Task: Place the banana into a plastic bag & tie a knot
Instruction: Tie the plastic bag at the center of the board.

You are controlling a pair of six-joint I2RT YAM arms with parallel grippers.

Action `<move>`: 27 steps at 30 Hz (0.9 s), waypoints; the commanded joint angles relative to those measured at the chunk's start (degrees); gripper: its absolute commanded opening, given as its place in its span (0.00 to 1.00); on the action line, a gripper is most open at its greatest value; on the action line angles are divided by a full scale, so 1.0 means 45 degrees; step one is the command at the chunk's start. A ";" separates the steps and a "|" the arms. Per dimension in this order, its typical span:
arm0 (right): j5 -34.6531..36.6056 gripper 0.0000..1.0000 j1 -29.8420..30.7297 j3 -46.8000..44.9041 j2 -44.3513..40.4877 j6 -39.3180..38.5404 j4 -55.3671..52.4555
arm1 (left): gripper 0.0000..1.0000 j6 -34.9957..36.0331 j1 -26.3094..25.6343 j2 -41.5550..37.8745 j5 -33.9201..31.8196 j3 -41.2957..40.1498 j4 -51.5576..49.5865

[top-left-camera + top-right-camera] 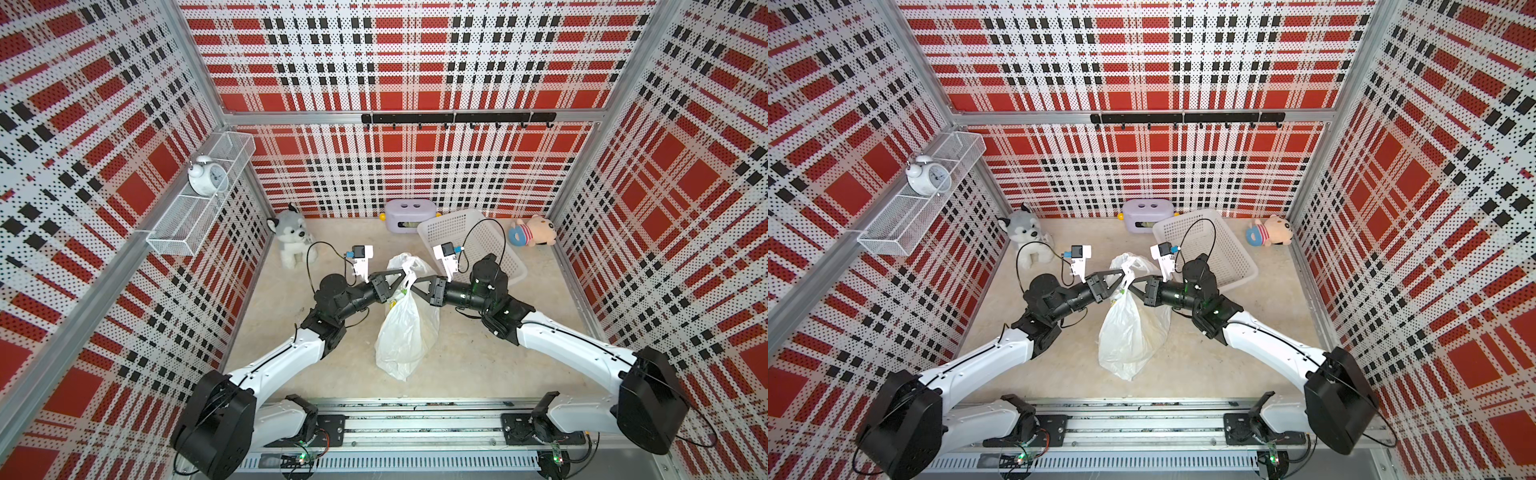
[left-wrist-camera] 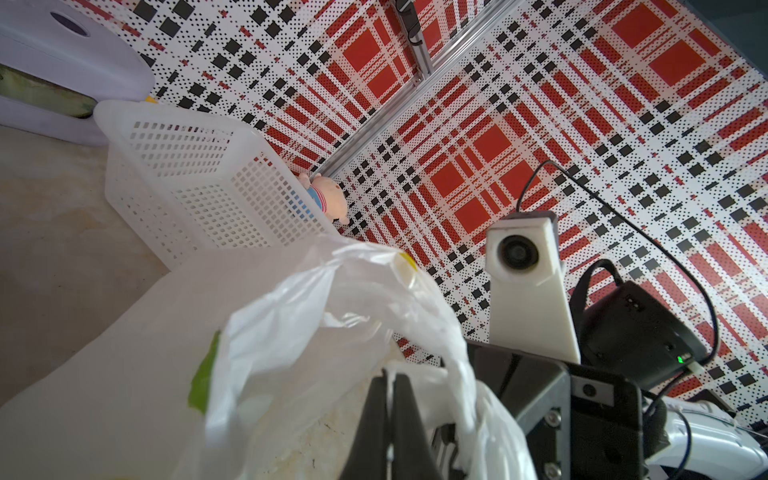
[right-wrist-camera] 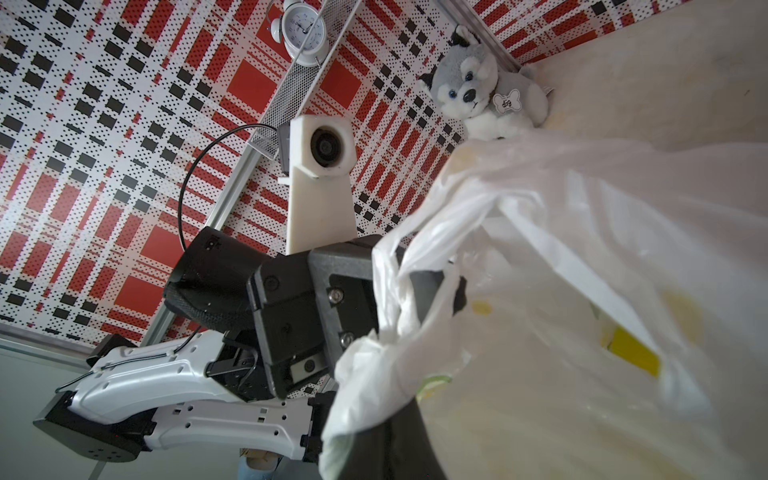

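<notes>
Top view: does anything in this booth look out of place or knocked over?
Two small things. The white lattice basket at the back sits slanted to the walls. The plush pig beside it lies on its side, while the plush husky sits upright. Nothing looks spilled or broken.

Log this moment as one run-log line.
left gripper: shut on plastic bag top | right gripper: shut on plastic bag top | knot: not visible

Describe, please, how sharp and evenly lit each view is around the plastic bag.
In both top views: evenly lit and sharp, walls bowed by the wide lens, plastic bag bright. Left wrist view: bag near the lens is soft, white basket behind crisp. Right wrist view: bag blurred and washed out, husky plush in focus.
</notes>
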 commanded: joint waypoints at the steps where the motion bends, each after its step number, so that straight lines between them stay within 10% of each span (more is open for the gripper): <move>1: 0.0242 0.00 -0.0116 -0.0507 -0.1016 -0.0474 -0.1004 | 0.00 0.0261 0.0271 -0.0305 0.0026 -0.0084 -0.0102; 27: 0.3276 0.00 -0.1481 -0.2471 -0.4660 -0.1116 -0.6135 | 0.00 0.1272 0.2869 -0.1981 0.0465 0.0658 -0.2711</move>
